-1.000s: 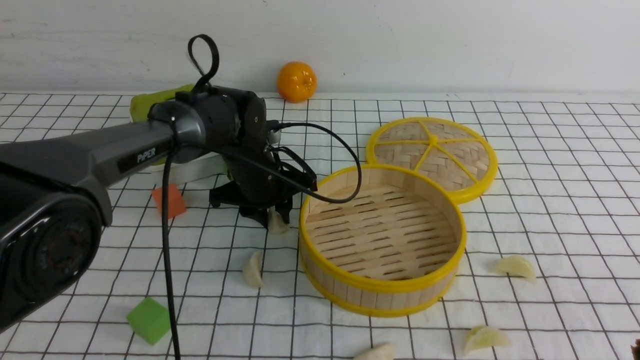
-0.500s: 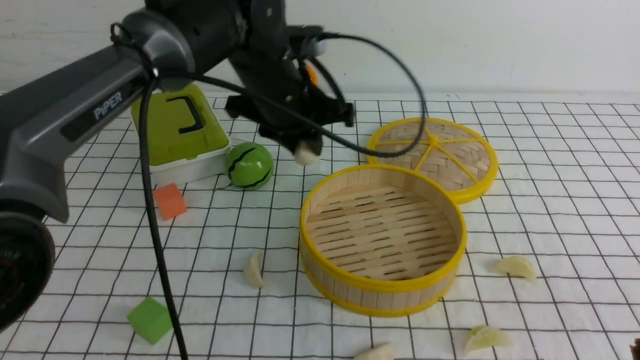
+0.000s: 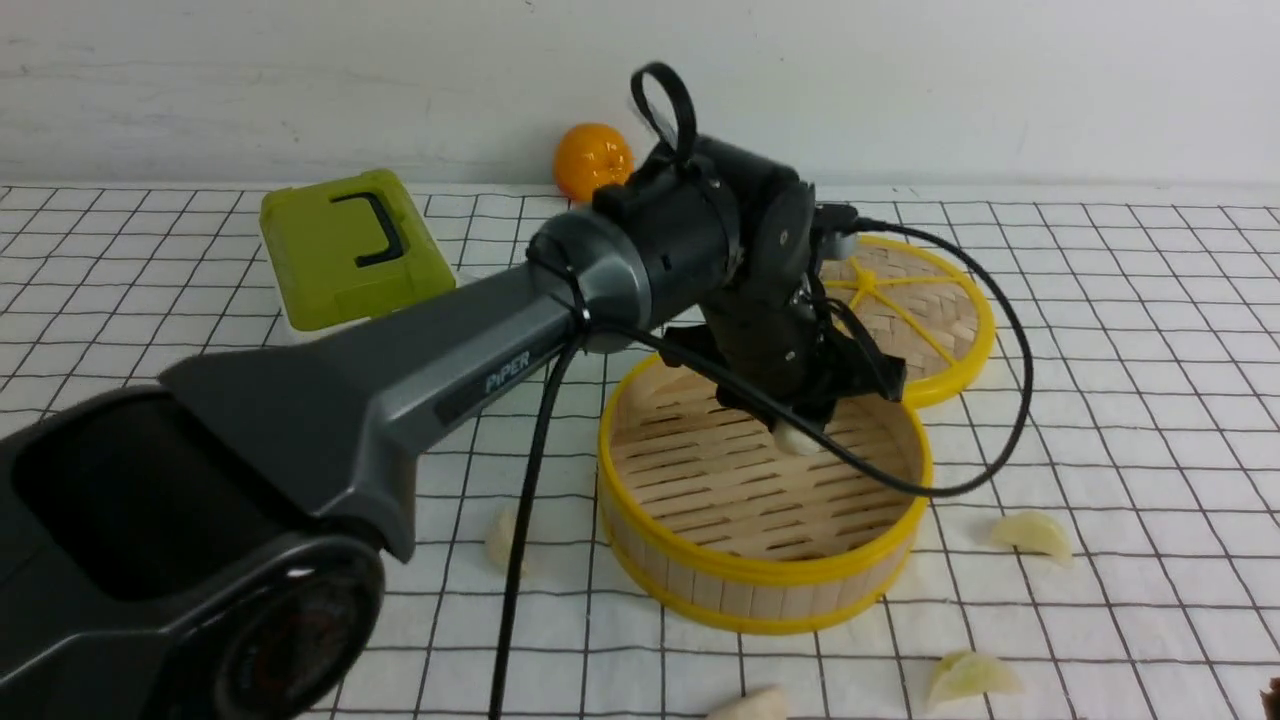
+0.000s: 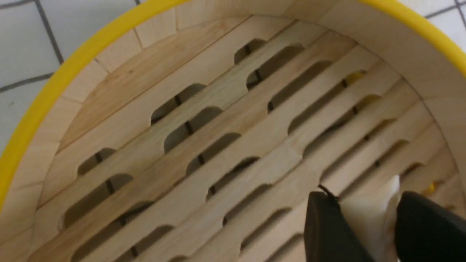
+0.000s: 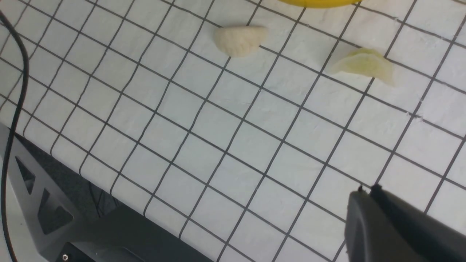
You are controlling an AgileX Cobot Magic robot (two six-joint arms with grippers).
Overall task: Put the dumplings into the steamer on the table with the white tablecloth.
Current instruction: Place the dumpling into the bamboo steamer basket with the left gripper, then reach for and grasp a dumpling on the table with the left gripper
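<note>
left fingers (image 3: 808, 412) are down inside the steamer (image 3: 770, 574), over the far-right part of its slatted floor. part-open, clamped on a cream-white held dumpling (image 3: 797, 438)

left wrist view: it sits pinched between the two black tips, one on each side, with its end poking out past them toward the slats. can't tell if it touches the floor

right fingers (image 5: 378, 222) are closed with nothing in them, hovering over the white tablecloth (image 5: 233, 145) on the near side of the steamer, well clear of it

loose ones, all lying flat on the worktop (image 3: 1150, 300), none touching the steamer:
- near cream dumpling (image 5: 238, 39), just off the steamer's near rim
- near yellow-green dumpling (image 5: 364, 64), beside that one, slightly further from the rim; both well apart from the right fingers
- left-side dumpling (image 3: 500, 540), near the steamer's left wall, half hidden behind the arm's black cable
- right-side dumpling (image 3: 1030, 532), pale, near the steamer's right wall

other stuff: woven lid (image 3: 920, 320) with yellow spokes lies flat behind the steamer on the right, its edge meeting the steamer's rim. orange (image 3: 590, 160) far behind the steamer at the wall. green box (image 3: 350, 245) with a black handle behind the steamer, off to the left, partly covered by the left arm
</note>
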